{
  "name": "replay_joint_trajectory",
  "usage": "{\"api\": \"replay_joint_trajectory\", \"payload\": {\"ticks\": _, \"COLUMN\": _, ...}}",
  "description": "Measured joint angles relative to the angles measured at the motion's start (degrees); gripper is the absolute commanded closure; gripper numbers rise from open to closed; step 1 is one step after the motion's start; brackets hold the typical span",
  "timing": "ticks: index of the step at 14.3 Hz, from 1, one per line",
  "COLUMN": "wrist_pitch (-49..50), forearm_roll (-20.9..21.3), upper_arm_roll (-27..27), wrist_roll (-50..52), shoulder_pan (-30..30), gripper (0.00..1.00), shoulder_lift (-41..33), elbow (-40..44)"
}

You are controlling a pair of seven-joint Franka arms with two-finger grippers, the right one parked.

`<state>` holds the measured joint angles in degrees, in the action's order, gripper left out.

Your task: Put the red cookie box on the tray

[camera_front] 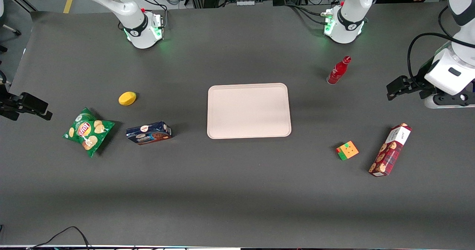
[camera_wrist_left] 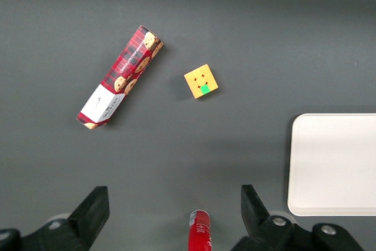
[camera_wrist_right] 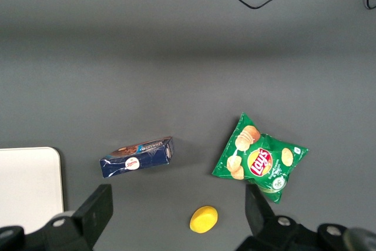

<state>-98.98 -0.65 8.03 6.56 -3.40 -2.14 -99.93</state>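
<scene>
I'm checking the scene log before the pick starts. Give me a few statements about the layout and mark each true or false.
1. The red box lies flat on the table, off the tray. True.
2. The tray holds the cube. False: it holds nothing; the cube sits on the table beside the red box.
3. The gripper grips the red box. False: it hangs open above the table, apart from the box.
4. The bottle stands upright. True.

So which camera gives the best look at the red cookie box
The left wrist view: the red cookie box lies whole and large, plaid and white end clear, apart from the open tool. The front view shows it whole but smaller. The right wrist view misses it.
</scene>
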Motion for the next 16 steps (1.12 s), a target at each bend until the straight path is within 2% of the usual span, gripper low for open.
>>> {"api": "replay_joint_trajectory", "payload": {"ticks": 11, "wrist_pitch": 2.81, "forearm_roll": 0.01, "upper_arm_roll": 0.23, "wrist_roll": -0.05, "shoulder_pan": 0.02, "gripper": 0.00, "shoulder_lift": 0.77, "elbow": 1.55}}
{"api": "replay_joint_trajectory", "payload": {"ticks": 16, "wrist_pitch": 4.06, "forearm_roll": 2.74, "upper_arm_roll": -0.43, "wrist_roll": -4.68, "shoulder_pan": -0.17, "gripper": 0.00, "shoulder_lift": 0.80, "elbow": 1.55}}
